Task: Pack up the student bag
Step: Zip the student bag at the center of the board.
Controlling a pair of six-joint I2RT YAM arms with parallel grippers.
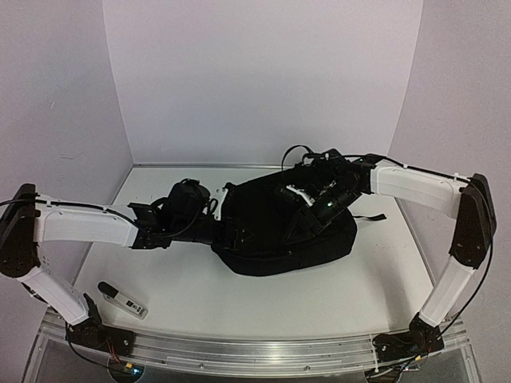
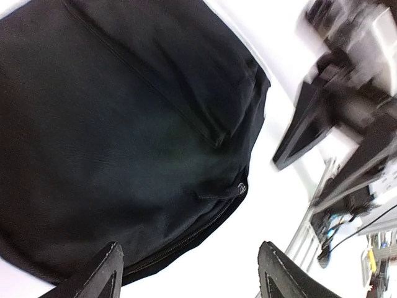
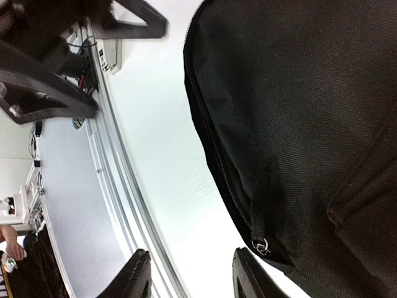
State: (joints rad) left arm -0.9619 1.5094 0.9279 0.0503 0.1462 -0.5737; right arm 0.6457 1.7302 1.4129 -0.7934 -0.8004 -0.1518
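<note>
The student bag is a large black fabric backpack lying flat in the middle of the table. My left gripper is at its left edge, open and empty. In the left wrist view the bag fills the left side, with a closed zipper along its edge above the open gripper. My right gripper hovers over the bag's right part, open and empty. In the right wrist view the bag fills the right side, and a zipper pull with a metal ring hangs just beside the right fingertip. The gripper holds nothing.
A small black and white marker-like object lies on the white table at the near left. A metal rail runs along the near edge. White walls enclose the back and sides. The right arm shows blurred in the left wrist view.
</note>
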